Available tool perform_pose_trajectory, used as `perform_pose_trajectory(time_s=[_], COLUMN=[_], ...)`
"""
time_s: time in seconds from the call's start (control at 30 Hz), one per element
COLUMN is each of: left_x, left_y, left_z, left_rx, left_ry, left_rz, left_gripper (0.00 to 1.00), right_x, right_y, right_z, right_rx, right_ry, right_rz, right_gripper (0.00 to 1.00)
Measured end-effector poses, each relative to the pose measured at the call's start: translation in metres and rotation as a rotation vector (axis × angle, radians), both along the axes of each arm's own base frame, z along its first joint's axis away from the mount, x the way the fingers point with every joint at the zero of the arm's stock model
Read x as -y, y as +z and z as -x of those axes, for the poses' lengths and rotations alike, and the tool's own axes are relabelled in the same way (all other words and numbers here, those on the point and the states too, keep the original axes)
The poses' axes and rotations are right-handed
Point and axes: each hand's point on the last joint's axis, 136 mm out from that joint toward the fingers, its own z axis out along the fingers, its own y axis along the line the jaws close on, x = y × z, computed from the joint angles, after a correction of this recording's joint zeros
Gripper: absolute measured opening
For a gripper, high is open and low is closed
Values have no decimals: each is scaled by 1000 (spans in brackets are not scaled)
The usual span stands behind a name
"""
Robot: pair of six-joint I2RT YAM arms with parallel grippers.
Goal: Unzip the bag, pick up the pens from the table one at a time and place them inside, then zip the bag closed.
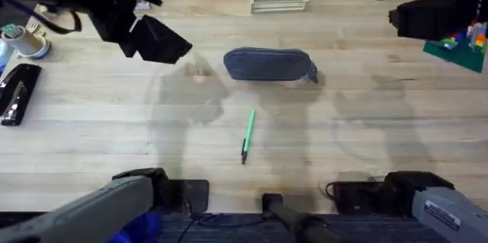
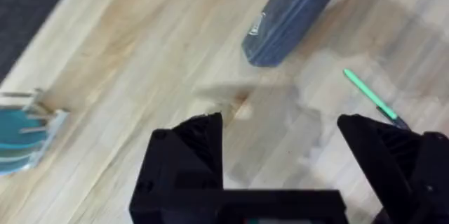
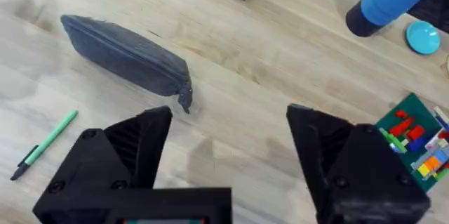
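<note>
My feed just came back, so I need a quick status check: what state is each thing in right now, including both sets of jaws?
bag: zipped shut, lying flat on the table, pull tab at its right end.
green pen: on the table in front of the bag, apart from it.
left gripper: jaws open, empty, above the table.
right gripper: jaws open, empty, above the table.
</note>
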Motion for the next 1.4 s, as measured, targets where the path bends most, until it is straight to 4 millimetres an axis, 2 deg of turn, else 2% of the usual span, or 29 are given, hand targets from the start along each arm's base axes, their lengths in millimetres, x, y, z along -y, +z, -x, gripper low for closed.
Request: perform_pose_trajectory(time_s=[0.23, 0.73, 1.07, 1.3, 1.4], left_x=[9, 16, 21, 30, 32], left_y=[-27, -83, -135, -171, -180], left_z=[-2, -25, -58, -59, -60], left_rx=[-69, -106, -46, 43, 58], left_ry=[-190, -484, -566, -564, -548], left_rz=[31, 190, 276, 336, 351], left_gripper=[995, 997, 999, 999, 998], right_x=[0, 0, 0, 0, 0], right_y=[0, 0, 0, 0, 0], right_z=[0, 0, 0, 0, 0], right_rx=[0, 1, 0, 0, 1], right_ry=[2, 4, 4, 4, 4], right_rz=[-1, 0, 1, 0, 1], right_gripper=[998, 998, 998, 998, 998])
